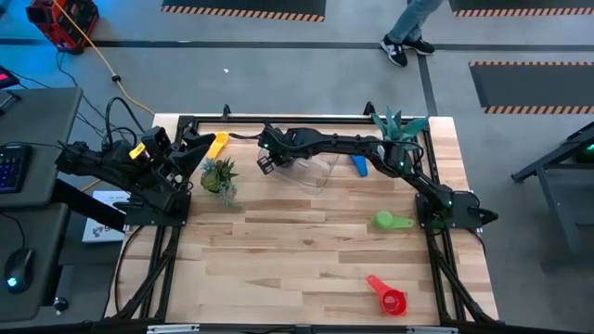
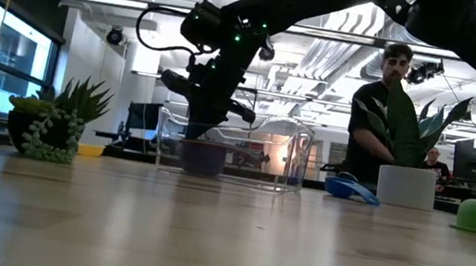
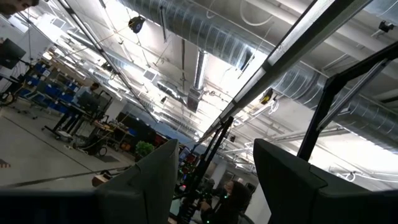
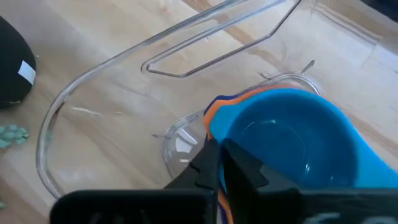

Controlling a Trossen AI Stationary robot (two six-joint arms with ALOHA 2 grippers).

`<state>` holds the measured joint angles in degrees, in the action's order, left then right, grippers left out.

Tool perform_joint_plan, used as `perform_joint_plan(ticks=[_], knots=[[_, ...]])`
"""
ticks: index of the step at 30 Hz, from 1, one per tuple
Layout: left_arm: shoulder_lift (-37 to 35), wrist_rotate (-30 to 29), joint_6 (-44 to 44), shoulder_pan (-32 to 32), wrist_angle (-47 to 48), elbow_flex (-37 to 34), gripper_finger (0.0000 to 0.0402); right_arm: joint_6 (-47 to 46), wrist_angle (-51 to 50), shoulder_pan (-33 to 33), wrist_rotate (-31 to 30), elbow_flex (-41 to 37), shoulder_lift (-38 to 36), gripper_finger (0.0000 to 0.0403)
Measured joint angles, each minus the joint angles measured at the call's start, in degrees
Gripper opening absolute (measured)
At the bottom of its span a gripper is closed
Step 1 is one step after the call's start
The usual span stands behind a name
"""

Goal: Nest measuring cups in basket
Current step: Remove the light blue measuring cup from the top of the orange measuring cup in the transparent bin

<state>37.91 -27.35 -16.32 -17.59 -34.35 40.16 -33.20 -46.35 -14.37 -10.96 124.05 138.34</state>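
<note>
The clear basket (image 1: 311, 170) (image 2: 234, 148) stands near the table's far edge. Inside it a blue measuring cup (image 4: 292, 140) sits nested in an orange cup (image 4: 214, 112). My right gripper (image 1: 269, 160) (image 4: 222, 165) reaches down into the basket, its fingers shut at the blue cup's edge. Another blue cup (image 1: 359, 166) (image 2: 350, 189) lies to the right of the basket. The green cup (image 1: 390, 220), the red cup (image 1: 388, 297) and the yellow cup (image 1: 218, 144) lie on the table. My left gripper (image 1: 197, 153) (image 3: 214, 180) waits open at the far left, pointing upward. My right gripper meets the blue measuring cup at the rim's edge (image 4: 219, 127), coming from above and slanting down into the basket. Its own fingers (image 4: 245, 168) hide the place of contact, so the exact part cannot be told. The cup sits upright, nested in the orange cup on the basket floor.
A small green plant (image 1: 220, 176) (image 2: 50, 130) stands left of the basket, close to my right gripper. A tall plant in a white pot (image 1: 404, 130) (image 2: 406, 186) stands at the far right. A person (image 2: 380, 116) is behind the table. Bare wood spans the near half.
</note>
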Motion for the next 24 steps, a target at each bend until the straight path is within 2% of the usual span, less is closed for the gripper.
perform_joint_plan(ticks=[24], knots=[[0.0, 0.0, 0.0, 0.0, 0.0, 0.0, 0.0200, 1.1, 0.6, -0.1, 0.2, 0.4, 0.0, 0.0000]])
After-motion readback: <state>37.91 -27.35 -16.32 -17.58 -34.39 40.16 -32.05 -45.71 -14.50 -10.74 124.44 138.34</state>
